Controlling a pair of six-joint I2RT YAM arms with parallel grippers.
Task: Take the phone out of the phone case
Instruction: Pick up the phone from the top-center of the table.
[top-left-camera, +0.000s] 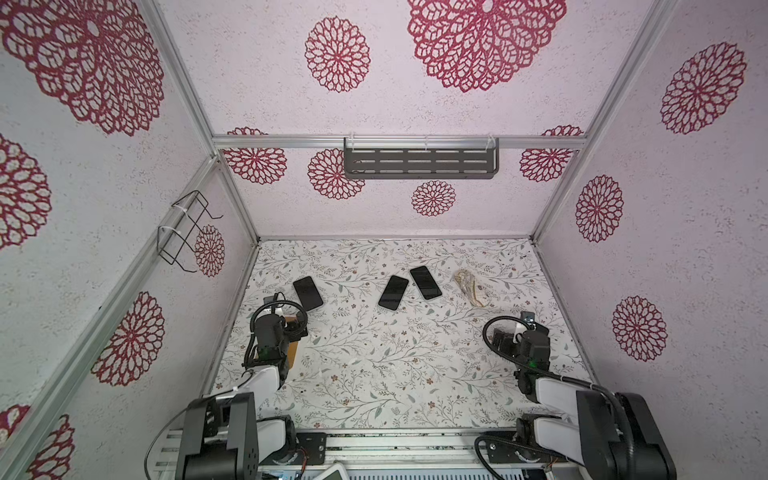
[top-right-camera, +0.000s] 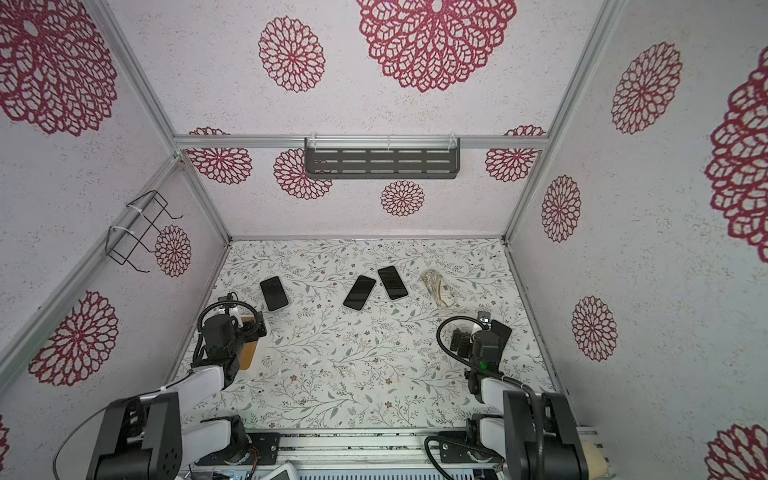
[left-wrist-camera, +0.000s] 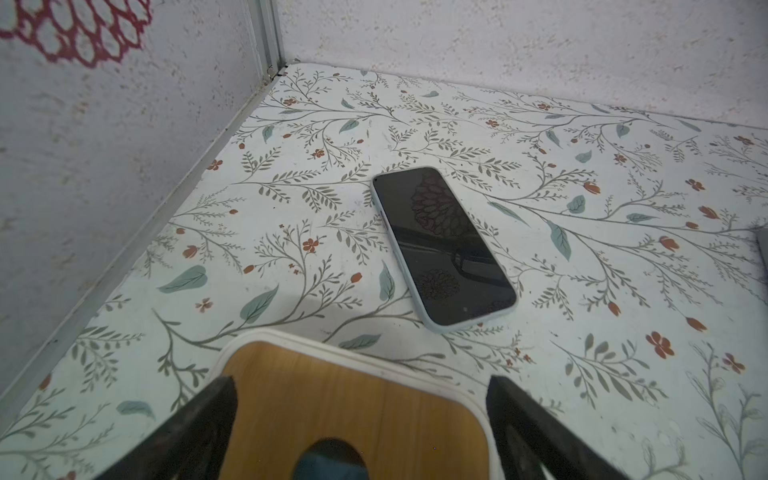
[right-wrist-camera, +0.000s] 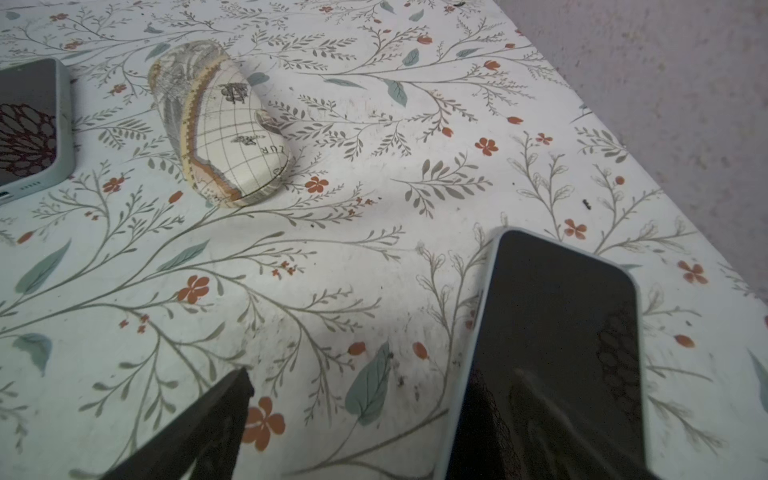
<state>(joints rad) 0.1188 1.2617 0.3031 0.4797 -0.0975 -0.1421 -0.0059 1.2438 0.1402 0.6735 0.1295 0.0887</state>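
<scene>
As both hover low over the table (top-left-camera: 374, 374) | left fingers (left-wrist-camera: 199, 415) apart above wooden lid (left-wrist-camera: 353, 407) | right fingers (right-wrist-camera: 208, 419) apart just beside cased phone (right-wrist-camera: 561, 324)

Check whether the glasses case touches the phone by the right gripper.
Apart. The right wrist view shows bare table between glasses case and phone.

Top views high overhead, sharing whole table (top-left-camera: 374, 353), wrist cameras close, apparently angled forward.
</scene>
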